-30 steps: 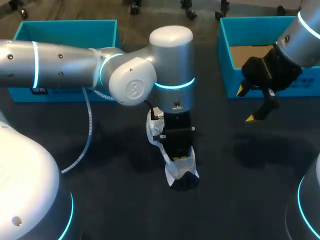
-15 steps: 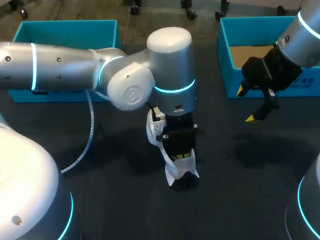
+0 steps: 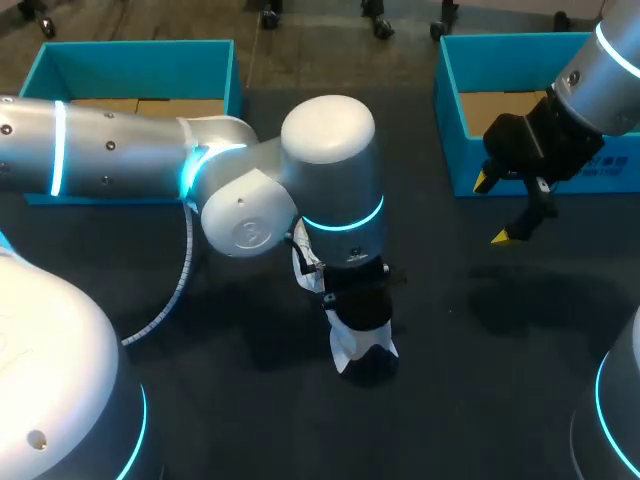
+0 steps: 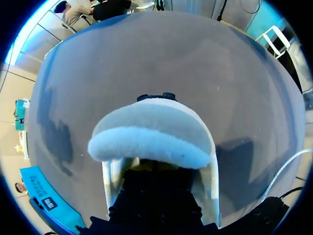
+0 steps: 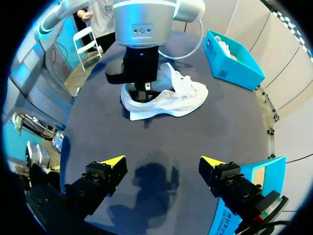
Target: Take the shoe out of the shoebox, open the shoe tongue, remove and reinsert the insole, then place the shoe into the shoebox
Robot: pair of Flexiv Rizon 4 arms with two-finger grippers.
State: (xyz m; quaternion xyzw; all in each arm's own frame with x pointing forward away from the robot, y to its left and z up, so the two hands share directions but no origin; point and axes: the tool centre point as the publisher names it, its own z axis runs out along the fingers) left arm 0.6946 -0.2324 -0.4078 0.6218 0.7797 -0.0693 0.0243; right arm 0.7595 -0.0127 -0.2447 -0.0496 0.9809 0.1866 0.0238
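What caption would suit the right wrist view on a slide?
Open right gripper hovers above the dark table while the left gripper is down in the white shoe.

Left arm has moved: its wrist housing has shifted slightly toward my left and nearer the camera, and now covers more of the shoe at the toe end. Its forearm has dropped lower across the left shoebox, so the brown cardboard inside that box now shows.
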